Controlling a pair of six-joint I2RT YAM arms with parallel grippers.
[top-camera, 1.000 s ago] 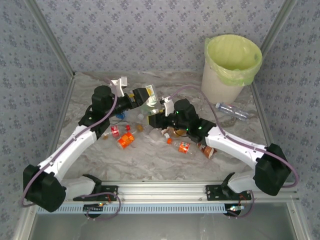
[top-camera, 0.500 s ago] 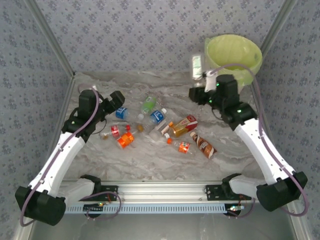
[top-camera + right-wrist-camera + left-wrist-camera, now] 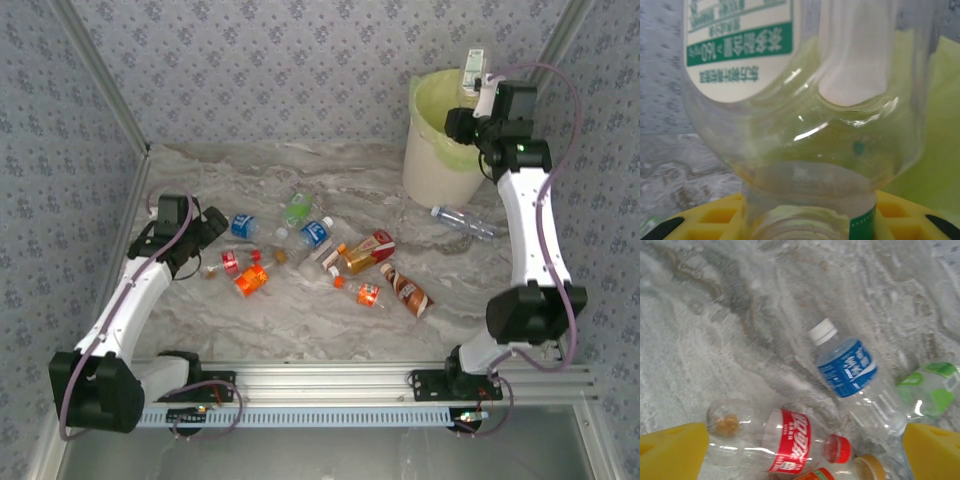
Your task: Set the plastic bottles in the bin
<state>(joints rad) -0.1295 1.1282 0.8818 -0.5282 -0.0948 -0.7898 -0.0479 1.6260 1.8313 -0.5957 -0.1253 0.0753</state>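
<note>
The left arm (image 3: 128,305) and right arm (image 3: 527,230) look identical: white shells, chunky black joints, black brackets bolting them to the silver rail (image 3: 330,378). A lilac cable (image 3: 545,66) runs up from the rail along each. The right one has a tiny green light (image 3: 519,148). The finger pads (image 3: 672,450) are bright yellow.

Bright, even overhead light leaves only faint shadows on the table (image 3: 300,320). The left wrist view is slightly soft, its veining smeared. The right wrist view shows the clear bottle (image 3: 805,125) blurred, with small white glints.
</note>
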